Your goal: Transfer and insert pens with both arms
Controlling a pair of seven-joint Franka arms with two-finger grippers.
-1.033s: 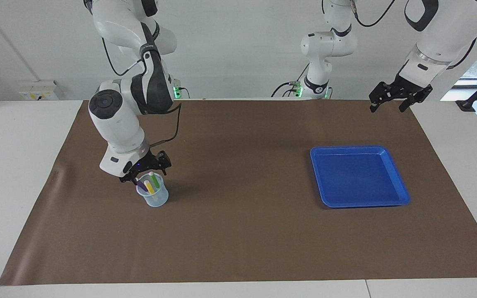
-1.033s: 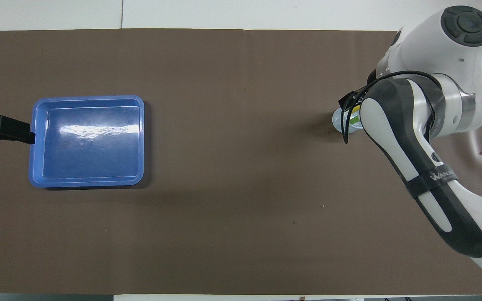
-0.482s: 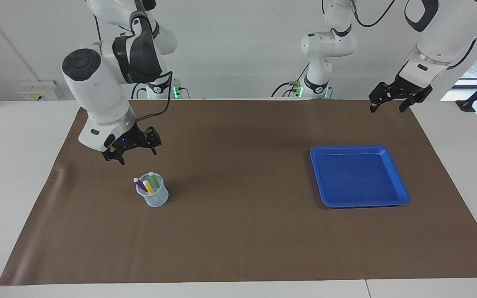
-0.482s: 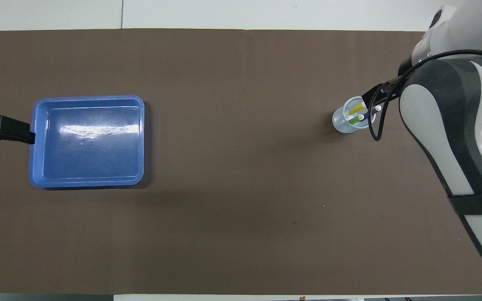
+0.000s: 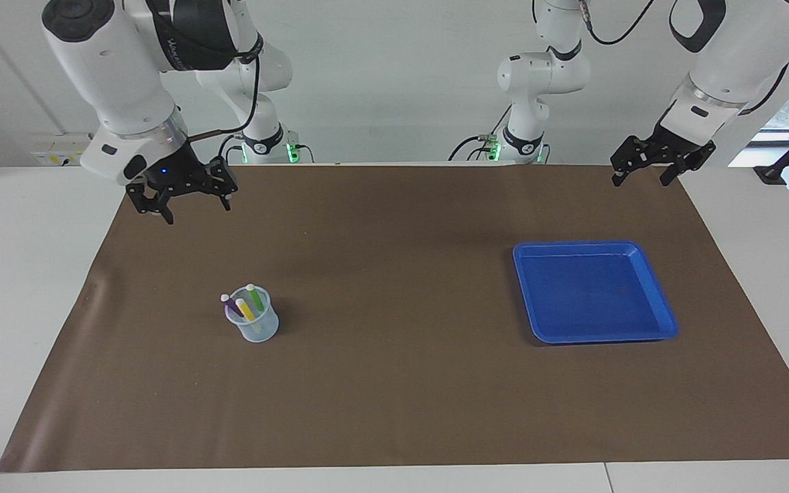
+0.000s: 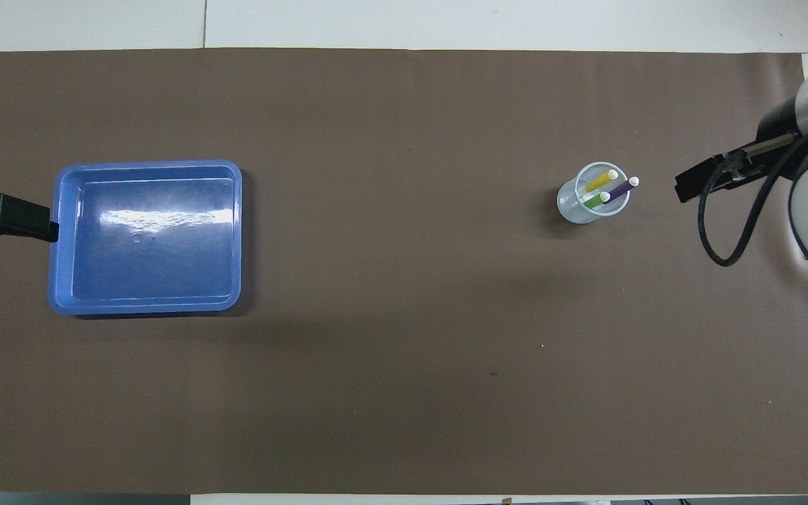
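Note:
A clear cup [image 5: 253,322] [image 6: 590,200] stands on the brown mat toward the right arm's end of the table. In it lean three pens with pale caps: purple [image 5: 231,303] [image 6: 621,188], green [image 5: 254,296] [image 6: 595,200] and yellow [image 5: 246,309] [image 6: 599,182]. My right gripper [image 5: 196,210] [image 6: 707,181] hangs open and empty, high over the mat's edge and well clear of the cup. Over the mat's edge at the left arm's end my left gripper [image 5: 641,179] [image 6: 25,219] waits, open and empty, beside the blue tray [image 5: 593,291] [image 6: 146,238].
The blue tray holds nothing. The brown mat [image 5: 394,397] covers most of the white table. The white bases of my two arms [image 5: 535,75] [image 5: 264,130], with green lights, stand at the robots' edge. A black cable [image 6: 726,231] loops from the right wrist.
The right gripper has risen from just above the cup and drawn back toward its base, empty. All three pens stayed in the cup. The left arm has not moved.

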